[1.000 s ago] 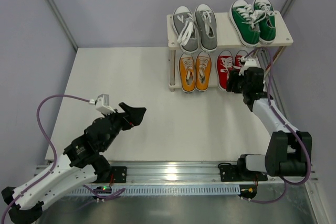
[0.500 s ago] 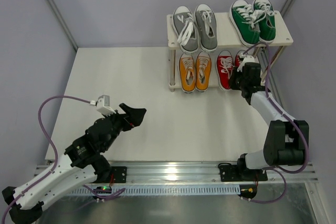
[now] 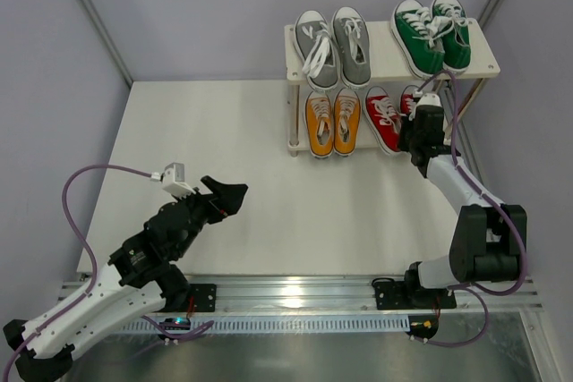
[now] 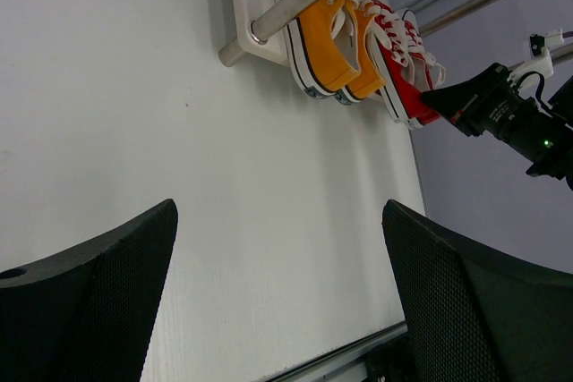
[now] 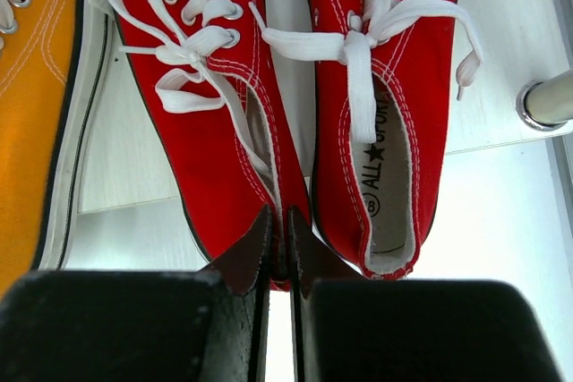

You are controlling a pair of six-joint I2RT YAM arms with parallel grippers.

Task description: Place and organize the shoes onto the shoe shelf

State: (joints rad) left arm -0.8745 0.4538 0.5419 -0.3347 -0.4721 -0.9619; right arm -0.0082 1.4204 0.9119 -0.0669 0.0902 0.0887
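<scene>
Red shoes [image 5: 211,145] on shelf [image 3: 385,67] lower tier. R gripper [image 5: 280,225] jaws pinched shut on the left one's heel rim. L gripper [image 4: 279,221] wide open above table [image 3: 224,140].

Standing on the white table [image 3: 224,140]: the shoe shelf [image 3: 380,67]. Sitting on top: grey sneakers [image 3: 315,46], green sneakers [image 3: 419,38]. Sitting below: orange sneakers [image 3: 320,123], red sneakers [image 3: 383,118].

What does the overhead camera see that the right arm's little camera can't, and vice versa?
Only overhead: the grey canvas sneaker pair and green canvas sneaker pair on the upper board, plus the open left claw. Only right wrist: printed lettering inside the right red canvas sneaker, and the right claw pinched on the left red canvas sneaker's heel rim. Both: those red sneakers and an orange canvas sneaker beside them.
</scene>
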